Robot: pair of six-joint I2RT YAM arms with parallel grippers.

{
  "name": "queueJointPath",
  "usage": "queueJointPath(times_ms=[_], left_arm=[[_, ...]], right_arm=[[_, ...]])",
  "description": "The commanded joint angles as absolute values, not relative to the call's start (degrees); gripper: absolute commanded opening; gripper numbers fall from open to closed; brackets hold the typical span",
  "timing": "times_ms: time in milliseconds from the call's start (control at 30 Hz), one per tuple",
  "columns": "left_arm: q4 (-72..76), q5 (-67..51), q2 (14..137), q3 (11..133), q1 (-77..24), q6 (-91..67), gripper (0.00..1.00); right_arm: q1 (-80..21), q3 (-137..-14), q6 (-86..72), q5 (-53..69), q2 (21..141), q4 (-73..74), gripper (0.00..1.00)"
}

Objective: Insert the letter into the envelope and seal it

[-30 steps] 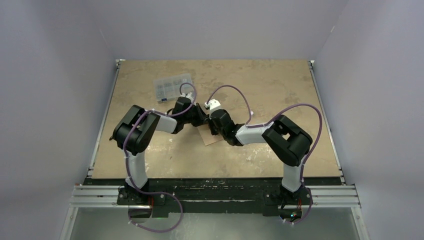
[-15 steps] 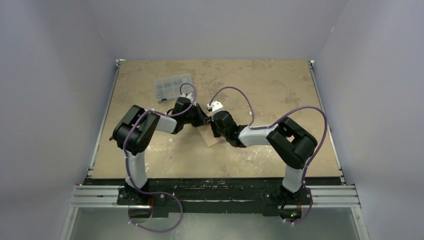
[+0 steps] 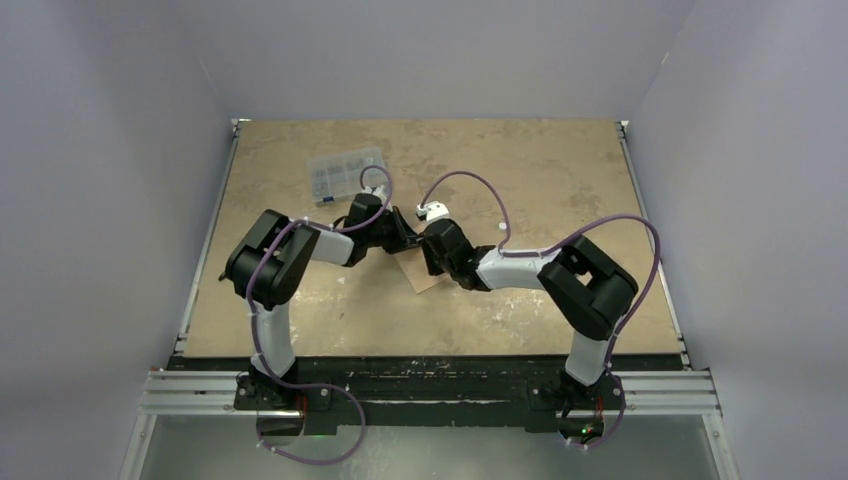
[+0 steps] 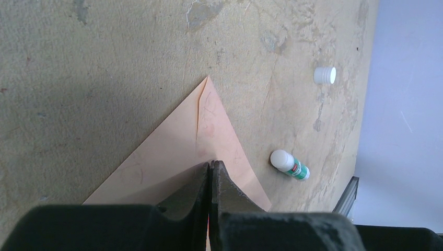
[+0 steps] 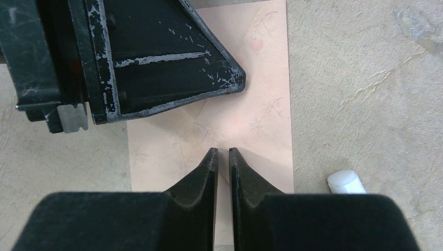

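Lying flat on the worktop (image 4: 104, 57) at mid-table, right under both wrists, the salmon-pink paper (image 5: 251, 110) was one of several items in view. It looked thin, light and limp, faintly creased, and likely to slide on the smooth surface or buckle if pushed from one side. Crumpling seemed the main risk, not breakage. Flat as it lay, it offered no thickness to pinch from above. My judgement was that one tip should pin it while the other worked under a free edge or corner and took hold close to that edge.

The left end effector (image 4: 210, 166) was fully closed, its tips together over the paper; whether they pressed on it could not be told. The right end effector (image 5: 223, 154) was almost closed, with a thin slit between its fingers directly over the sheet. It was unclear whether a layer of paper was caught there.

Letter and envelope could not be told apart. In the left wrist view a straight line ran from the paper's far corner, hinting at two layers, but no pointed flap or paler inner face showed. From the top camera the arms covered nearly all of it. A glue stick (image 4: 289, 164), seemingly uncapped, lay just beside the paper, with a white cap (image 4: 325, 75) well apart from it.
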State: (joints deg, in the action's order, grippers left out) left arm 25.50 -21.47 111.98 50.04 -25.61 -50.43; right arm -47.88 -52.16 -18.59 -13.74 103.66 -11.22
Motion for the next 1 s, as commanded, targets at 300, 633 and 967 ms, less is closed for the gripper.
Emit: queueJointPath(times_ms=[300, 633, 967], left_arm=[[17.91, -18.87, 116.43, 45.43, -25.1, -51.46, 0.0], [16.51, -18.01, 115.64, 46.95, -25.05, -50.3, 0.0], [15.41, -17.41, 115.79, 48.43, -24.79, -49.87, 0.0]], right_arm=[[-48.45, -58.48, -20.13, -14.68, 112.16, -4.76, 0.15], [-48.43, -54.31, -23.79, -13.35, 108.22, 1.07, 0.08], [-48.47, -51.71, -27.88, -12.25, 104.85, 9.51, 0.06]])
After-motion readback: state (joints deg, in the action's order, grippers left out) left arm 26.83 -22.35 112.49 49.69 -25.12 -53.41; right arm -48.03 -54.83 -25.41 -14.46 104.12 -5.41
